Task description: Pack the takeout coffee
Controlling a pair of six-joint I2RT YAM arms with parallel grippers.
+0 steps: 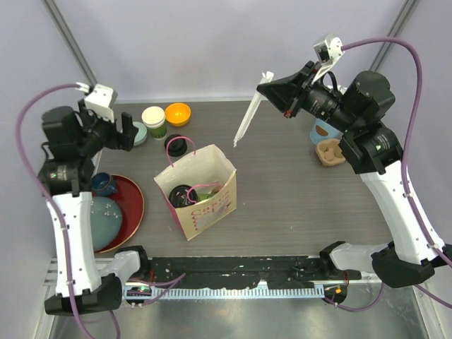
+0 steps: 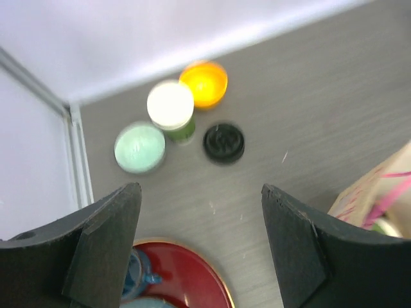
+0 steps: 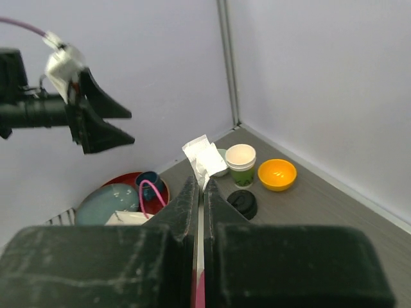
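Across the dark wood-grain table, biggest first: paper bag with pink handles stands upright mid-table, mouth open. Red plate sits at the left edge, with a grey-blue plate on it and a blue mug on its rear part. My left gripper hangs above the rear left of the table, jaws wide apart, nothing between them. My right gripper is raised over the rear right, jaws pinched together on a wrapped straw. The straw hangs down tilted, its low end above the table behind the bag.

Task items: lidded cup sits inside the bag, black lid up; some green shows beside it, can't tell what. Open green cup, white inside, stands upright at the rear left, just beside the orange bowl and the mint bowl. Loose black lid lies flat on the table between that cup and the bag, near a bag handle. Light-blue cup and cardboard carrier sit at the right, partly hidden by my right arm.
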